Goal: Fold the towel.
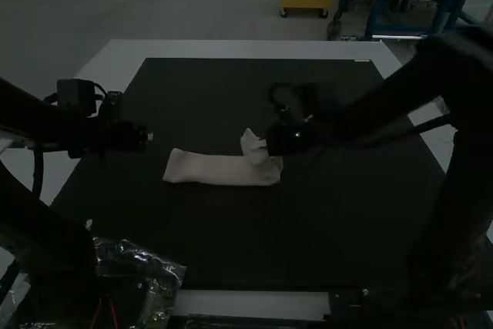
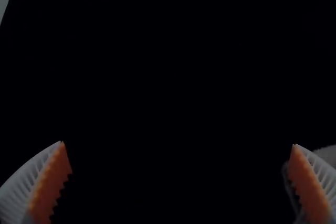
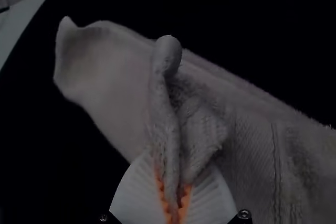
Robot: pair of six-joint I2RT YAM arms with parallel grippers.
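On one black mat [image 1: 239, 244], one pale towel [image 1: 219, 171], right gripper [image 1: 263, 143] pinching its raised part, left gripper [image 1: 149, 136] with fingers spread wide.

The dark-topped table [image 1: 254, 229] bears a towel [image 1: 216, 169] and clear plastic [image 1: 160, 271].

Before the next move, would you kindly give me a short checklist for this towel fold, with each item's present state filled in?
1. Right gripper has hold of the towel: ok, it is shut on a raised fold.
2. Left gripper is open and empty: ok.
3. Towel rests on the black mat: ok, as a long strip.
4. Towel lies flat throughout: not ok, it is bunched and raised at the right gripper.
5. Clear plastic is apart from the towel: ok, it lies toward the high view's lower left.
6. Layers beneath the raised fold are lined up: cannot tell.
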